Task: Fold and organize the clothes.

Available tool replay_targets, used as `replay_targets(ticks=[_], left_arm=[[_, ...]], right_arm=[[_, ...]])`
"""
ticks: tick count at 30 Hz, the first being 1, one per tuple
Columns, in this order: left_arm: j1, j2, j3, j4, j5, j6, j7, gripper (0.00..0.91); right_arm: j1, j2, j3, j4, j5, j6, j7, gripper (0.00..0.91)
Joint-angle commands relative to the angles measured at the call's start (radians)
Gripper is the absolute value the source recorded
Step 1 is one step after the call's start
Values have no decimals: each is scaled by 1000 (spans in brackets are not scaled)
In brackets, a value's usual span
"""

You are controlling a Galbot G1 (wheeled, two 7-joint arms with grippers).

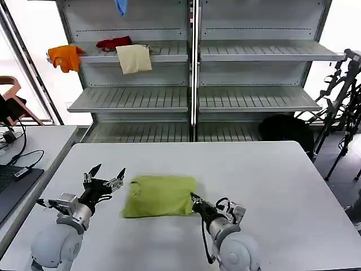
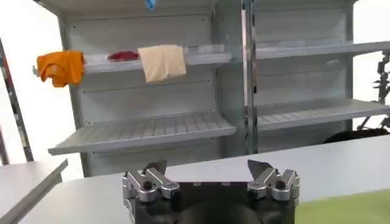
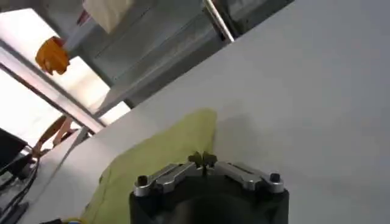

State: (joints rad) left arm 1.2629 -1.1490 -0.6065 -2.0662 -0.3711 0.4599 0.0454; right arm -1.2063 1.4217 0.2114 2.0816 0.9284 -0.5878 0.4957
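The T-shirt lies folded into a compact rectangle on the white worktop, a little left of centre in the lower half of the head view. Its surface is plain lime green.

The left hand hovers just beside the shirt's left edge, at lower left of the frame, its fingers spread wide apart and holding nothing. In the left wrist view the same hand shows both fingers well separated, with a corner of the shirt at the lower right edge of that picture.

The right hand sits at the shirt's lower right corner, its fingertips together at the cloth's edge. In the right wrist view the hand has its tips meeting, right at the border of the shirt; whether any cloth is pinched between them cannot be told.

Behind the worktop stands a grey metal shelf unit. On its upper left shelf hang an orange garment, a red one and a cream one, with a blue cloth at the top edge. A laptop with cables lies on a side desk at the far left.
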Motion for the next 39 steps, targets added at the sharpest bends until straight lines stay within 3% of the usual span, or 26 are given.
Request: replay_targets(ticks=[1, 8, 9, 10, 16, 17, 22, 24, 27, 34, 35, 36, 37, 39], left_arm=[[-2, -5, 9, -1, 5, 2, -1, 907], [0, -2, 6, -9, 4, 8, -3, 907], [1, -2, 6, -10, 3, 8, -3, 907], [2, -1, 5, -12, 3, 8, -3, 907], [6, 3, -6, -17, -5, 8, -3, 907], [6, 3, -9, -17, -9, 8, -3, 907], [3, 8, -35, -5, -38, 1, -1, 907], [-3, 11, -57, 13, -55, -9, 2, 907], [-8, 22, -90, 49, -94, -21, 6, 907], [-23, 53, -140, 119, -202, -47, 28, 907], [-24, 60, -145, 124, -229, -48, 33, 907], [-24, 61, -148, 128, -241, -50, 36, 907], [-24, 60, -147, 128, -247, -52, 40, 907], [-24, 55, -144, 128, -251, -53, 42, 907]], right_arm=[[-15, -100, 85, 26, 34, -1, -21, 0], [-29, -105, 99, 25, 20, 0, -40, 10], [-29, -105, 100, 25, 13, 1, -47, 685], [-29, -105, 102, 27, 11, 1, -50, 907], [-55, -121, 118, 61, -28, 3, -80, 907], [-65, -129, 122, 65, -72, 4, -97, 907], [-117, -140, 203, 86, -366, 6, -260, 907], [-130, -108, 279, 70, -614, 8, -350, 907], [-123, -143, 359, 48, -645, 10, -370, 907], [-103, -218, 482, -3, -732, 51, -470, 907], [-106, -236, 509, -20, -746, 91, -531, 907], [-108, -243, 516, -35, -760, 111, -555, 907], [-109, -244, 526, -46, -776, 155, -573, 907], [-107, -245, 530, -61, -771, 170, -584, 907]])
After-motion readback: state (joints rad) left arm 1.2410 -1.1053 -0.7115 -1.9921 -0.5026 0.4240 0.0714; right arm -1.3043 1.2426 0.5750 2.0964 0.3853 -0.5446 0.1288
